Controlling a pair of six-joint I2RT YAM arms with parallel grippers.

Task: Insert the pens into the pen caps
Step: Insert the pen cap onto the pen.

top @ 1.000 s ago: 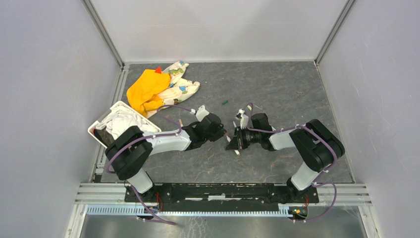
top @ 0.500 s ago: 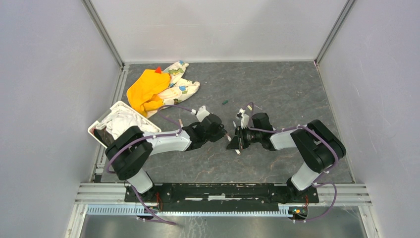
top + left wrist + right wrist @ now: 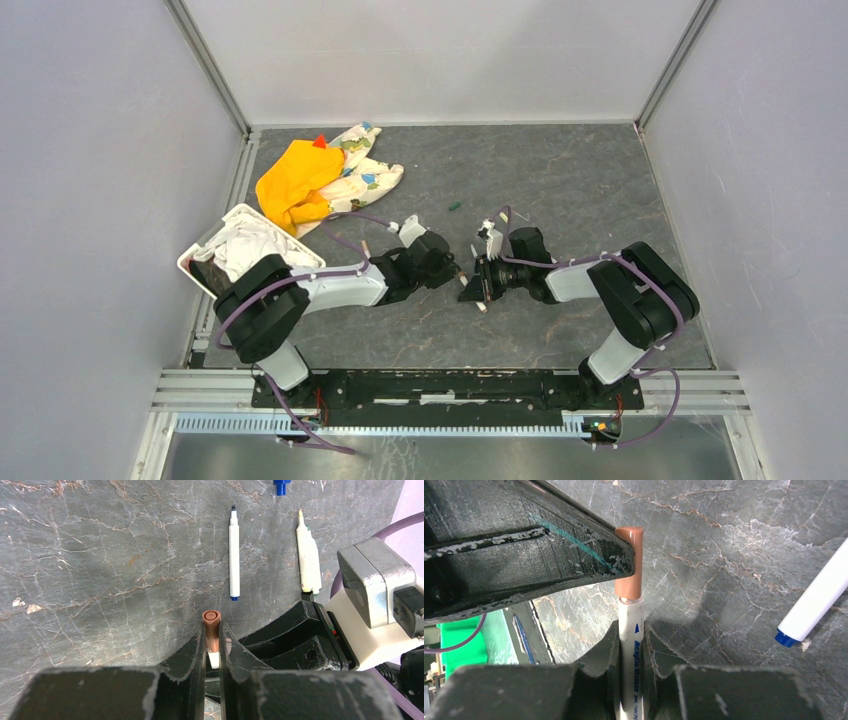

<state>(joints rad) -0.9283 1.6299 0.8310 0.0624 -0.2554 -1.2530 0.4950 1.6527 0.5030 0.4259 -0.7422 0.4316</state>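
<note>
Lengthwise, pen [image 3: 631,630] reads "Acrylic Marker"; brown cap [image 3: 630,562] on.

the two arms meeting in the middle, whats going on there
They are capping a pen. The left claw is shut on a brown cap, and the right claw is shut on a white pen. The pen's tip is inside the cap, though a narrow neck shows below it, so it may not be fully seated. A black-tipped pen and a yellow-tipped pen lie loose on the table, with a blue cap nearby.
</note>
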